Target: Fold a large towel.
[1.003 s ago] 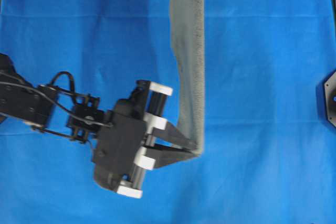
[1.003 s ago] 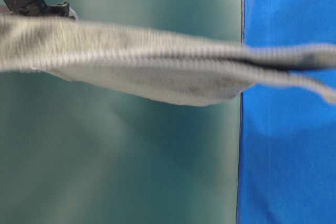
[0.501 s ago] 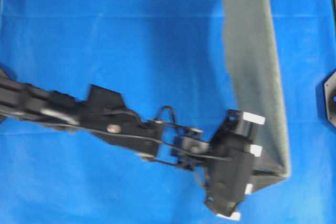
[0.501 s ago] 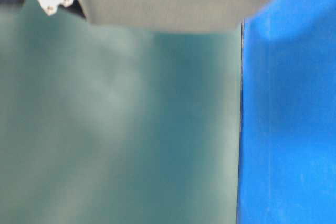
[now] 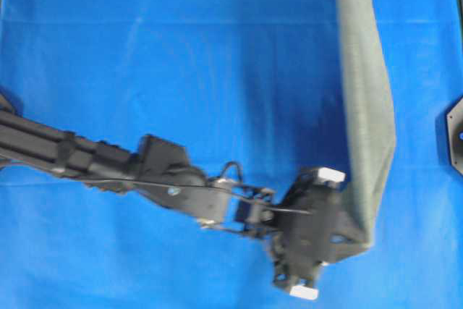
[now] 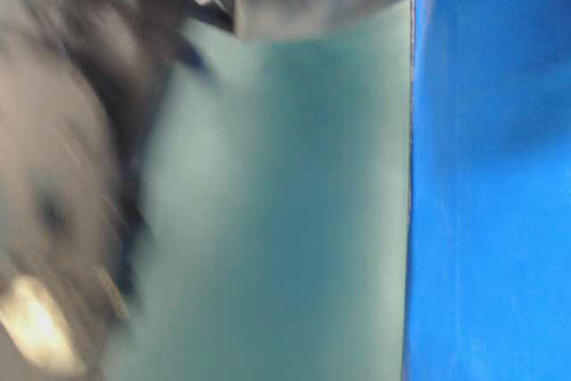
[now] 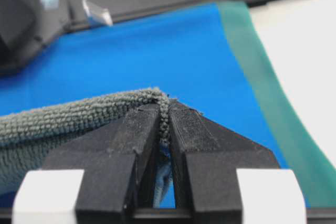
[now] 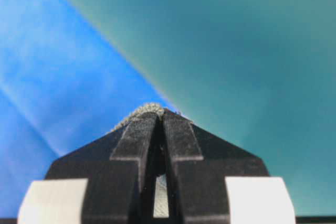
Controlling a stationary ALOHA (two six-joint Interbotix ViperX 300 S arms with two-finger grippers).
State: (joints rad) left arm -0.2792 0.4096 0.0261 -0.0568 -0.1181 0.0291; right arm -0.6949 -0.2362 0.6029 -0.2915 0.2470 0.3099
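Over the blue sheet (image 5: 145, 70) covering the counter, my left claw (image 7: 164, 109) pinches the near corner of the large towel (image 5: 365, 106) and my right claw (image 8: 160, 113) clamps its far end, stretching it along the right.

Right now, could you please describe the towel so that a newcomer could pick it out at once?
Start from the bright blue sheet covering the table. On its right side a long grey-green towel hangs stretched between the left gripper and the right gripper. It is the only nubby, dull-coloured cloth there.
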